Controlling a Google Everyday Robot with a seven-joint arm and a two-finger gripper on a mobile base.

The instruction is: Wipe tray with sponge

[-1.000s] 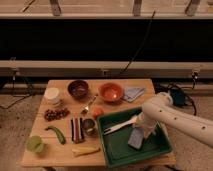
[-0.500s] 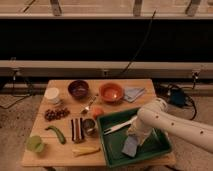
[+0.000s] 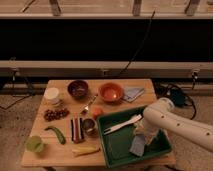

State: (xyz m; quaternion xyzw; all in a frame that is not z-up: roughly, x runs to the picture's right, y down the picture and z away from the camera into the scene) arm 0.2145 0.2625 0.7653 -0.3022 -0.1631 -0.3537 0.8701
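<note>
Camera view.

Item one: my gripper (image 3: 140, 136), on the white arm that is reaching in from four o'clock, is hanging over the right half of the large dark green rectangular plastic tray (image 3: 114, 150). Its fingers are clamping tight on the small grey-blue rectangular sponge (image 3: 137, 145), which is sitting inside the tray toward its five o'clock corner.

Item two: a white plastic utensil (image 3: 122, 124) is lying aslant in the tray, at ten o'clock of the sponge.

Item three: the tray is occupying the four o'clock part of the wooden table (image 3: 62, 150).

Item four: other stock is sitting apart from the tray.
- At its twelve o'clock: a round orange bowl (image 3: 110, 92) and a folded light blue cloth (image 3: 133, 93).
- At eleven: a round dark brown bowl (image 3: 78, 89).
- At nine: a small metal cup (image 3: 89, 126) and a dark striped block (image 3: 76, 130).
</note>
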